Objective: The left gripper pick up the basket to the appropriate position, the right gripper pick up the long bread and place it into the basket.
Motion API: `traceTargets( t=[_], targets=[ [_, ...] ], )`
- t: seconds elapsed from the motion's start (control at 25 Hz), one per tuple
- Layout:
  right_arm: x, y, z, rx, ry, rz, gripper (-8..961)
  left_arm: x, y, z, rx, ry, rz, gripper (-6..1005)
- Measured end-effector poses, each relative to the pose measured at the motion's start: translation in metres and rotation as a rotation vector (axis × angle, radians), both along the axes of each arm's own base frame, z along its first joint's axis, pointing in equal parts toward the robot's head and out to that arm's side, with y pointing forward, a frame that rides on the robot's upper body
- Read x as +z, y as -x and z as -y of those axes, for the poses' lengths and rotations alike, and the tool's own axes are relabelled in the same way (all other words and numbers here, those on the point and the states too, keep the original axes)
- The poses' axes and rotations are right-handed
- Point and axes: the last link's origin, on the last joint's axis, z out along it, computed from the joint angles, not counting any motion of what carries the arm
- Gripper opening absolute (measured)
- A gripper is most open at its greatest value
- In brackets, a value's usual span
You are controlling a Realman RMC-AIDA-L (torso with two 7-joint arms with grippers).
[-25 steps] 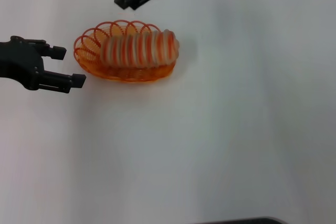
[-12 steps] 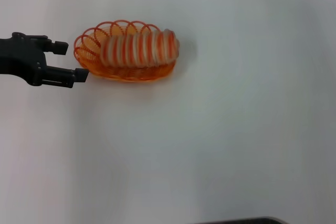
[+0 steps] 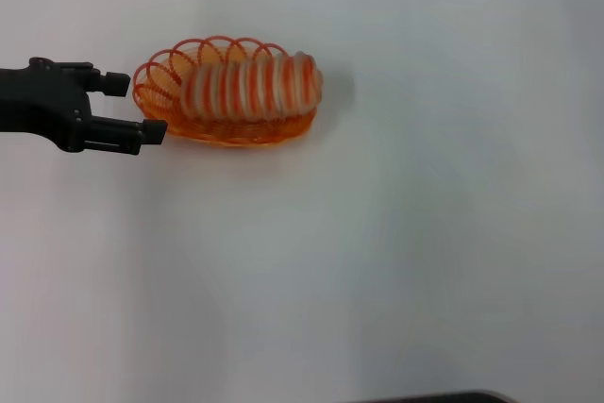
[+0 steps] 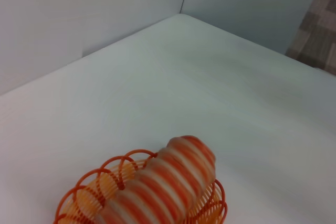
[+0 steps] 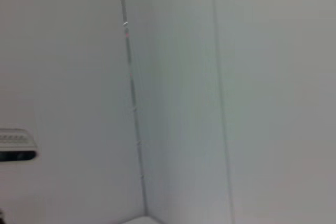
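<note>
I'm seeing 1 basket (image 3: 160,92), 1 long bread (image 3: 250,87) sitting in it, 1 gripper, the left gripper (image 3: 125,109), and 1 white table (image 3: 396,252).

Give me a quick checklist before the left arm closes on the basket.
1. Bread lying in the basket: ok, it rests along it, one end overhanging the rim on the robot's right.
2. Left pincer open: ok, fingers spread.
3. Left pincer lined up with the basket's end: ok, the fingers flank its end on the robot's left; contact cannot tell.
4. Right pincer out of the way: ok, not in the head view; its wrist camera shows only walls.
5. Basket flat on the table: ok, sitting level.
</note>
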Motion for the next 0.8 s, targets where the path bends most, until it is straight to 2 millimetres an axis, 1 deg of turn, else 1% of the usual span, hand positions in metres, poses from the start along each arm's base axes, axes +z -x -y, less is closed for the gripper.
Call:
traceTargets(
  t=[0.16,0.32,0.52,0.8],
  targets=[
    [0.000,-0.022,0.017,-0.034,0.024,0.024,777,-0.001,-0.001,0.000,-0.001,-0.001,0.002,887],
    [-0.004,-0.035,0.029,-0.035,0.110,0.102,777,-0.001,-0.001,0.000,-0.001,0.000,0.003,887],
    [-0.011,-0.051,0.040,-0.044,0.212,0.229,777,-0.001,-0.001,0.001,0.002,0.011,0.007,888],
    [-0.018,-0.070,0.053,0.001,0.239,0.367,777,-0.002,0.005,0.004,0.022,0.024,0.012,887]
  ],
)
